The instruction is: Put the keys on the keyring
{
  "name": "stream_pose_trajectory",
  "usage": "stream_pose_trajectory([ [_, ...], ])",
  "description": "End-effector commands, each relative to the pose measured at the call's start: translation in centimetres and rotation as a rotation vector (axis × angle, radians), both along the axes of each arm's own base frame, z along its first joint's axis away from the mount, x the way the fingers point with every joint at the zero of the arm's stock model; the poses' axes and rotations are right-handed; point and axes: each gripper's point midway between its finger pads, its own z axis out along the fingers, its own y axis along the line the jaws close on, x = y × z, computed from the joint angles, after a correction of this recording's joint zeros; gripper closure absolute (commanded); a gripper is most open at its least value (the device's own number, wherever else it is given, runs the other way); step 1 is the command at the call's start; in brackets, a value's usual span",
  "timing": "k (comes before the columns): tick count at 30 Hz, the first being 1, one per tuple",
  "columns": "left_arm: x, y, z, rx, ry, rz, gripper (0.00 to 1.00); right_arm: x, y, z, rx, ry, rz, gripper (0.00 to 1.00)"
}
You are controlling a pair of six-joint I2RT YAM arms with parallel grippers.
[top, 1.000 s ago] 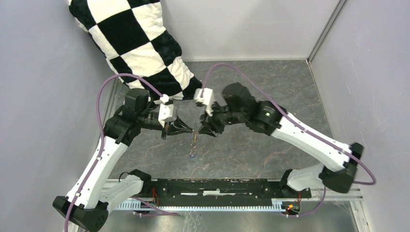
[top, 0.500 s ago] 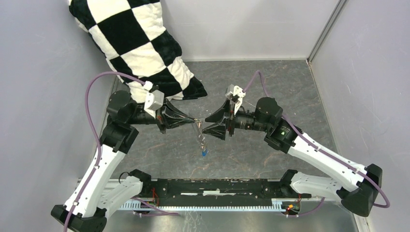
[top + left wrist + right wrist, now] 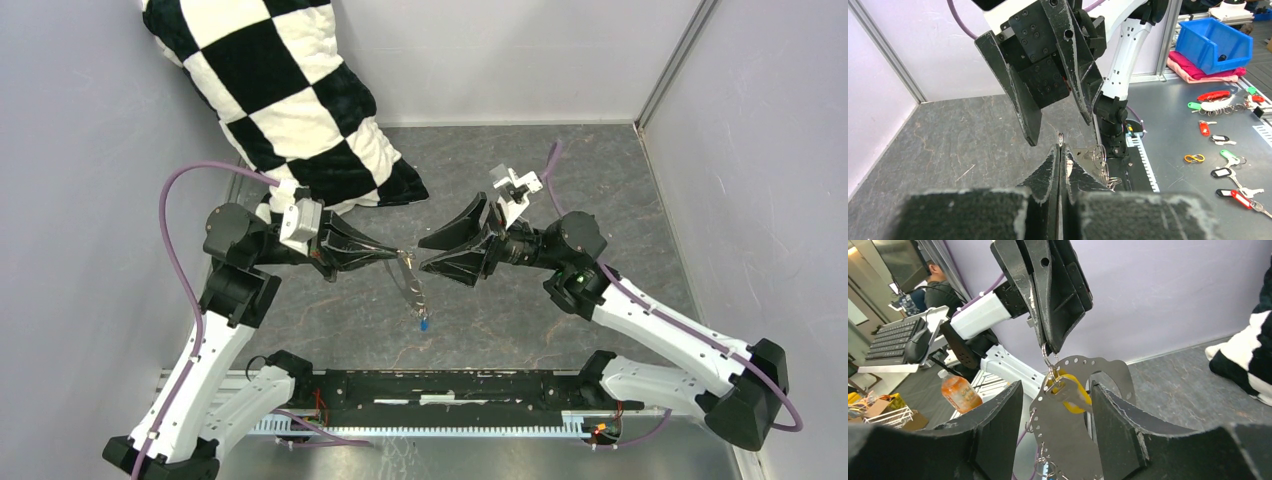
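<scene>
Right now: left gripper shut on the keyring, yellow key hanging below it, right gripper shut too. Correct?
No: the right gripper is open, fingers either side of the yellow key, per the right wrist view. The left gripper is shut on the keyring.

1. The left arm (image 3: 205,350) rises from its base, bends at the elbow and reaches right, its wrist about level.
2. The left gripper (image 3: 400,252) has its fingers (image 3: 1050,165) pressed together on the keyring (image 3: 1063,440).
3. The right arm (image 3: 660,330) mirrors it, reaching left.
4. The right gripper (image 3: 420,257) is spread wide, its tips facing the left gripper's tips, just beside them, with one finger on either side.
</scene>
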Motion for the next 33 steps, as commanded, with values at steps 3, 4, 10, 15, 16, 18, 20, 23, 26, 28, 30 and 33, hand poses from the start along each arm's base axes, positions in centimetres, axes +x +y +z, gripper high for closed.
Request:
stream_pose_trajectory([
  [3,-0.7,0.1,1.2,-0.039,-0.044,-0.006,0.98,-0.6,0.0,0.9,0.068,0.000,0.047,0.41],
  [4,-0.8,0.1,1.1,-0.037,-0.044,-0.009,0.98,-0.7,0.0,1.2,0.075,-0.005,0.049,0.42],
  [10,-0.9,0.1,1.2,-0.036,-0.056,-0.014,0.98,-0.7,0.3,2.0,0.102,0.002,0.072,0.49],
  [15,-0.8,0.1,1.2,-0.036,-0.058,-0.011,0.98,-0.8,0.5,2.2,0.116,0.016,0.091,0.51],
  [16,-0.8,0.1,1.2,-0.036,-0.058,-0.011,0.98,-0.7,0.5,2.2,0.117,0.015,0.092,0.51],
  [18,-0.8,0.1,1.2,-0.036,-0.060,-0.011,0.98,-0.8,0.5,2.4,0.119,0.012,0.094,0.51],
  [20,-0.7,0.1,1.2,-0.036,-0.060,-0.010,0.98,-0.8,0.5,2.5,0.120,0.008,0.095,0.54],
  [23,-0.6,0.1,1.2,-0.035,-0.061,-0.007,0.98,-0.8,0.6,2.5,0.120,0.012,0.101,0.61],
  [26,-0.6,0.1,1.1,-0.033,-0.062,-0.008,0.98,-0.8,0.8,2.5,0.119,0.022,0.110,0.66],
  [28,-0.6,0.1,1.2,-0.034,-0.063,-0.007,0.98,-0.7,0.9,2.3,0.114,0.028,0.113,0.71],
  [30,-0.6,0.1,1.1,-0.032,-0.065,-0.005,0.98,-0.7,0.9,2.3,0.112,0.031,0.114,0.76],
  [33,-0.6,0.1,1.1,-0.026,-0.066,-0.005,0.98,-0.6,1.0,2.2,0.110,0.032,0.115,0.84],
])
